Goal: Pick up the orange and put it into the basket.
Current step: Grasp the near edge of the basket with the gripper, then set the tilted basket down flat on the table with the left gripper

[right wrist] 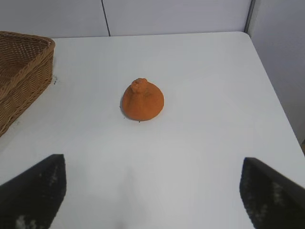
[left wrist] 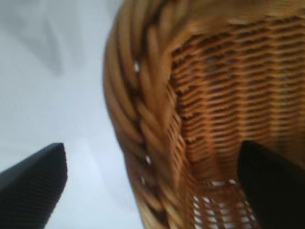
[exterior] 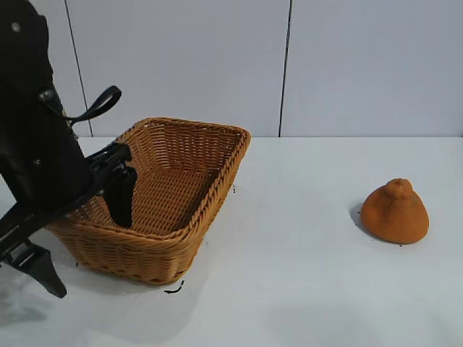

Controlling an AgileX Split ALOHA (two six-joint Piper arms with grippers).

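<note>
Straddling the near-left wall of the basket (exterior: 173, 188), the left gripper (exterior: 87, 238) points steeply down with jaws spread wide, gripping nothing. One finger (exterior: 121, 195) hangs inside the basket, the other sits outside over the white table (exterior: 289, 275). Left wrist view: braided rim (left wrist: 143, 114) runs between the two fingertips, woven inner wall beyond. The orange (exterior: 395, 211) sits upright on the table, nub on top, well apart from the basket, toward the right side in the exterior view. Right gripper (right wrist: 152, 195): jaws released and wide, empty, aimed at the orange (right wrist: 142, 99) from a distance. Basket corner (right wrist: 21, 76) visible at that view's edge.
</note>
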